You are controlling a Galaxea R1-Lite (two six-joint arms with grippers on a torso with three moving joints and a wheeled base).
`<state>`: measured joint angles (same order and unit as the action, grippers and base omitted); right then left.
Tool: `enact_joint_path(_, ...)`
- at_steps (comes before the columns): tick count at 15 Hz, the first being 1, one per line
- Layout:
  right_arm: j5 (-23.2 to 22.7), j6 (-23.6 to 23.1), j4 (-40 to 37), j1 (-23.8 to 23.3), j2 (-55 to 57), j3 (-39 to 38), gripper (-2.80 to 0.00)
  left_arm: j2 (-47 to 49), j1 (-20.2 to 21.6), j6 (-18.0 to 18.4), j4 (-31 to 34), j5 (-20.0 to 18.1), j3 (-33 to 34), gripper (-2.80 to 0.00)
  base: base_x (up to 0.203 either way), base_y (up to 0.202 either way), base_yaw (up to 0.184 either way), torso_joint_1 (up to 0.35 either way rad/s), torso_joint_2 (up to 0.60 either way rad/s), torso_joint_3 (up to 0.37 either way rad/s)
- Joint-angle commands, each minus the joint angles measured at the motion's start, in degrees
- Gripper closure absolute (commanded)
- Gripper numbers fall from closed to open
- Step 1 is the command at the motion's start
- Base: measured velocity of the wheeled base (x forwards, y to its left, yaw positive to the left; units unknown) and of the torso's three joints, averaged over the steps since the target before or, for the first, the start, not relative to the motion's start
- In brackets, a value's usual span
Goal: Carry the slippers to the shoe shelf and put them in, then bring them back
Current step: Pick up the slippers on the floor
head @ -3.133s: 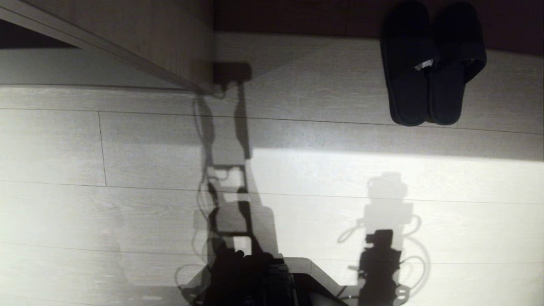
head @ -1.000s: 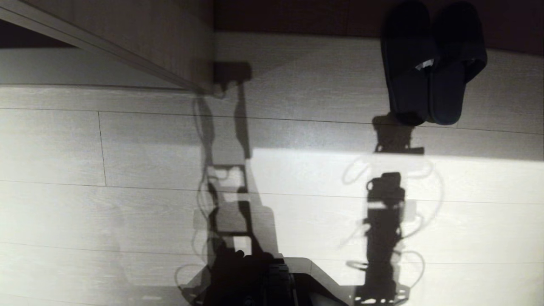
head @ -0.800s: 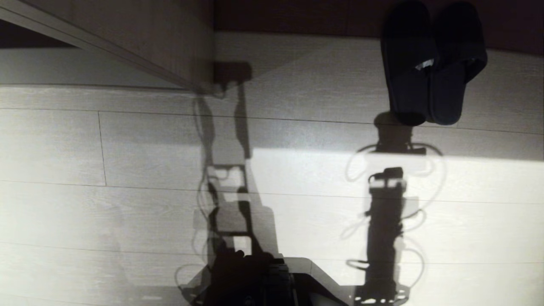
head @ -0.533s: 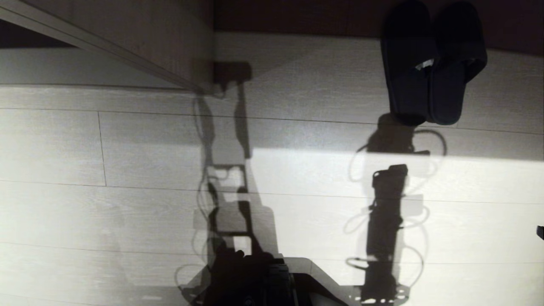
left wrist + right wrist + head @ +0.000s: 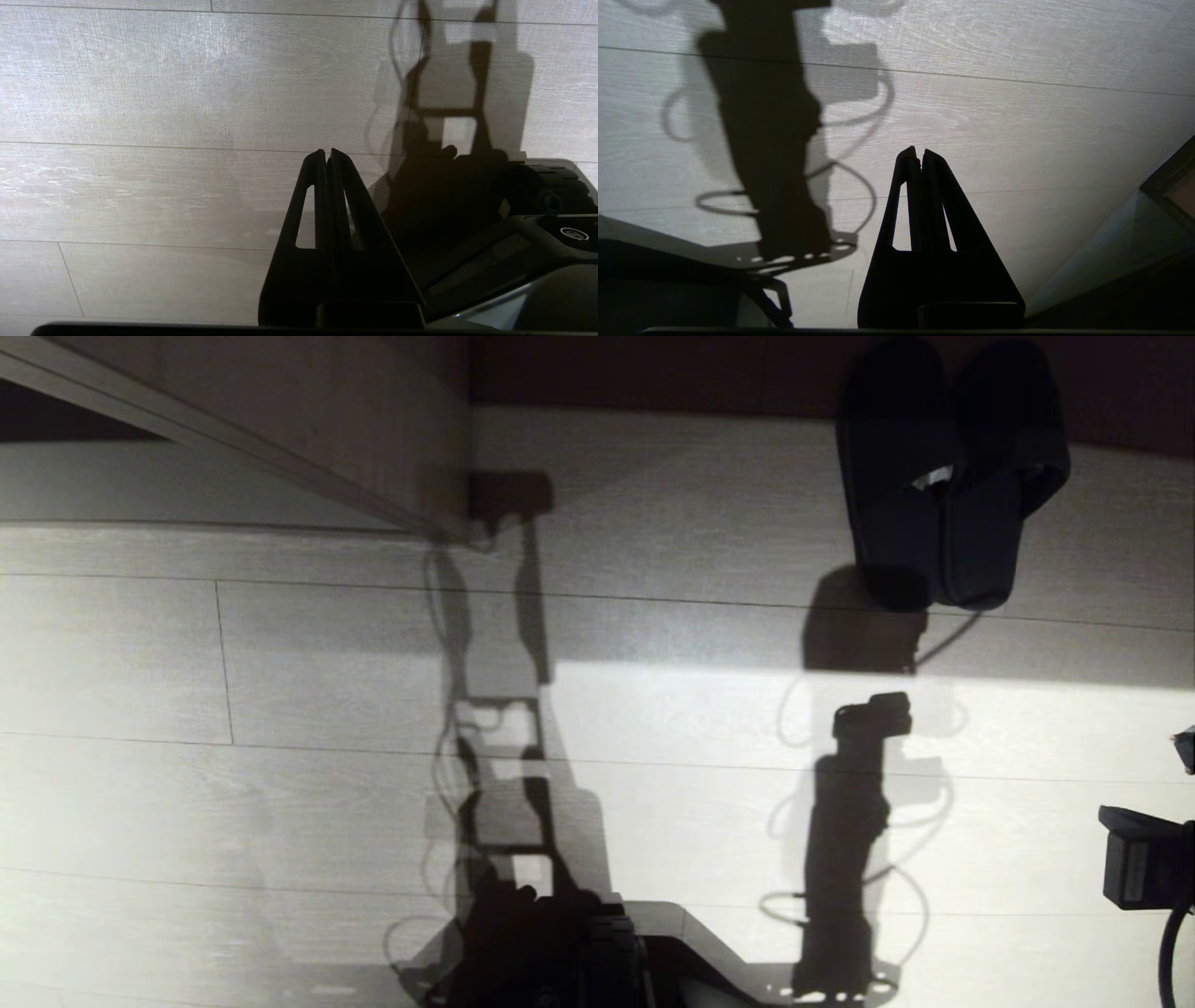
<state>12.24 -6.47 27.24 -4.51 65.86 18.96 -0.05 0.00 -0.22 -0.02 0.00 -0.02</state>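
Note:
The black slippers (image 5: 943, 504) lie side by side at the far right of the head view, toes toward the dark strip at the back, on the pale plank floor. One shows a small white tag (image 5: 932, 478). The shelf's upright divider (image 5: 308, 420) stands at the far left. Part of my right arm (image 5: 1144, 863) shows at the right edge, well short of the slippers. The right gripper (image 5: 920, 151) is shut and empty above bare floor. The left gripper (image 5: 325, 151) is shut, empty, parked beside my base (image 5: 537, 224).
Pale wood-plank floor (image 5: 280, 784) spreads between my base (image 5: 597, 952) and the shelf, half in bright light and crossed by my arms' shadows. In the right wrist view a dark-framed edge (image 5: 1169, 179) slants along one side.
Part of my right arm has come into the head view at the right edge, and its shadow has stretched toward the slippers' heels. The slippers and left arm have not moved.

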Motion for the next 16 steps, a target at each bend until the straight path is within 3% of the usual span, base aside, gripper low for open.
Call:
enact_joint_path(1, 0.1, 0.0, 2.8, -0.1, 4.9, -0.2, 0.0, 0.0, 0.0, 0.0, 0.0, 0.0, 0.0, 0.0, 0.0, 0.0, 0.0, 0.0, 0.0, 0.0)
enact_joint_path(5, 0.0, 0.2, 11.0, 0.0, 10.1, -0.2, 0.0, 0.0, 0.0, 0.0, -0.1, 0.0, 0.0, 0.0, 0.0, 0.0, 0.0, 0.0, 0.0, 0.0)
enact_joint_path(10, -0.4, 0.2, 29.4, 0.5, 17.0, 0.5, 0.0, 0.0, 0.0, 0.0, -0.1, 0.0, 0.0, 0.0, 0.0, 0.0, 0.0, 0.0, 0.0, 0.0)
enact_joint_path(16, -3.4, 0.3, 36.7, 1.2, 18.8, 2.5, 0.0, 0.0, 0.0, 0.0, -0.1, 0.0, 0.0, 0.0, 0.0, 0.0, 0.0, 0.0, 0.0, 0.0)
